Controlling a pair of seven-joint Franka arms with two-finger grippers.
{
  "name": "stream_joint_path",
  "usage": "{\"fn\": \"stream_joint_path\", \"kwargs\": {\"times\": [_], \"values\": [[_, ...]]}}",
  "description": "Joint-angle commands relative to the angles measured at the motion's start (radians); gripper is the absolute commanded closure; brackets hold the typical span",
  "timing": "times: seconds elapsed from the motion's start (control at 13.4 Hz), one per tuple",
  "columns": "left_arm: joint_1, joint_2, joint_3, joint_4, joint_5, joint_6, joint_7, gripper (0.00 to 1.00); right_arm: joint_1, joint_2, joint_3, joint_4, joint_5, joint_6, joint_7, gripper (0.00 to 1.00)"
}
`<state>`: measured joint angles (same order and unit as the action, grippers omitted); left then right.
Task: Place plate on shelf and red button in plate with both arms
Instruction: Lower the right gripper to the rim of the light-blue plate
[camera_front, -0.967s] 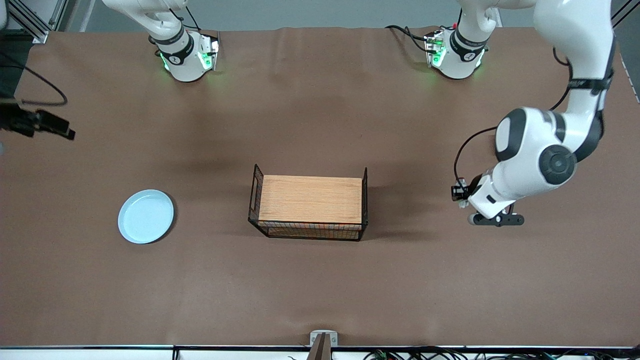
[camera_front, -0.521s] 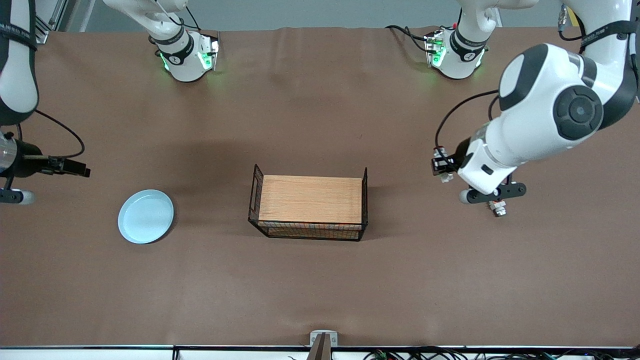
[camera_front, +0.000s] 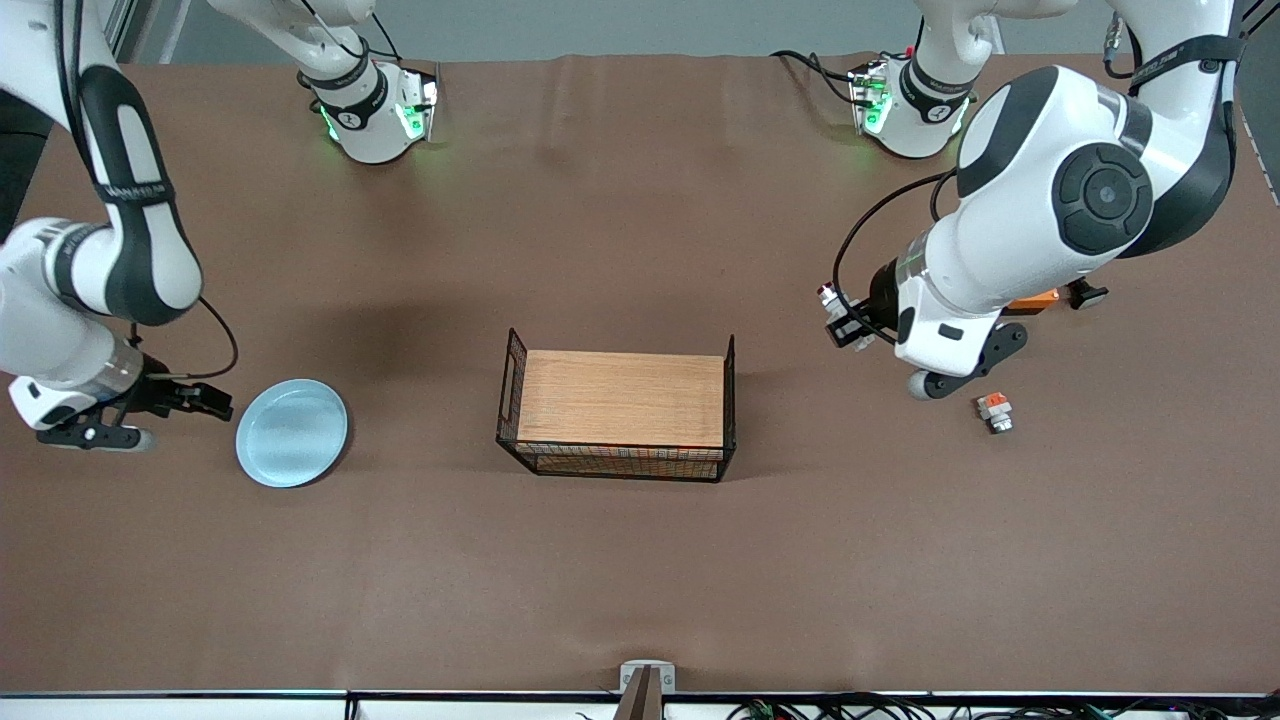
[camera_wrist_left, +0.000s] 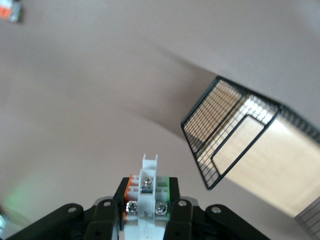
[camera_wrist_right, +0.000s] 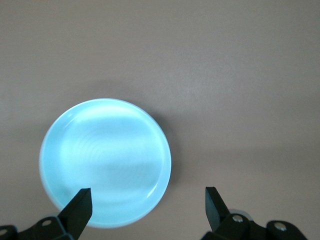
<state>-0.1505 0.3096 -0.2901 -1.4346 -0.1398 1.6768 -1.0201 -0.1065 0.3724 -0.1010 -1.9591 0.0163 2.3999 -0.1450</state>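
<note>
Front view: the pale blue plate (camera_front: 292, 432) lies on the brown table (camera_front: 620, 570) toward the right arm's end, well apart from the wooden-topped wire rack (camera_front: 620, 405). The right gripper (camera_front: 95, 430) hangs just beside the plate. The left gripper (camera_front: 925, 378) is over bare table between the rack and a small orange-block piece (camera_front: 994, 409).

Left wrist view: the left gripper (camera_wrist_left: 145, 215) is clamped on the red button (camera_wrist_left: 148, 192) — a whitish switch piece.

Right wrist view: the right gripper (camera_wrist_right: 145, 210) is spread wide — one fingertip (camera_wrist_right: 80, 205) over the plate's (camera_wrist_right: 105, 160) rim.

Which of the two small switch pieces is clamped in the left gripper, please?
The red button, whitish with a green mark, is shut between the left gripper fingers. The similar piece with the orange-red block lies loose on the table.
</note>
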Motion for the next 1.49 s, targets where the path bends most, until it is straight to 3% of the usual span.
{"fn": "stream_joint_path", "kwargs": {"times": [0.0, 0.3, 0.6, 0.74, 1.12, 1.19, 1.41], "values": [[0.008, -0.006, -0.009, 0.048, -0.010, -0.022, -0.136, 0.70, -0.025, 0.069, 0.014, 0.011, 0.008, 0.082, -0.016, 0.00], [0.009, -0.007, -0.011, 0.054, -0.020, -0.020, -0.260, 0.70, -0.035, 0.158, 0.017, 0.003, 0.010, 0.211, -0.027, 0.00], [0.005, -0.006, -0.014, 0.054, -0.027, -0.012, -0.348, 0.70, -0.048, 0.218, 0.018, 0.003, 0.011, 0.254, -0.027, 0.04], [0.006, -0.006, -0.029, 0.056, -0.027, -0.011, -0.368, 0.71, -0.053, 0.223, 0.018, 0.000, 0.011, 0.252, -0.027, 0.21], [0.003, -0.009, -0.034, 0.060, -0.027, 0.000, -0.422, 0.70, -0.082, 0.220, 0.058, -0.012, 0.017, 0.240, -0.024, 0.90], [0.005, -0.009, -0.040, 0.066, -0.026, 0.000, -0.426, 0.70, -0.088, 0.217, 0.067, -0.012, 0.017, 0.237, -0.022, 0.99], [0.011, -0.009, -0.043, 0.066, -0.024, 0.000, -0.426, 0.70, -0.087, 0.162, 0.083, 0.002, 0.017, 0.135, -0.019, 1.00]]}}
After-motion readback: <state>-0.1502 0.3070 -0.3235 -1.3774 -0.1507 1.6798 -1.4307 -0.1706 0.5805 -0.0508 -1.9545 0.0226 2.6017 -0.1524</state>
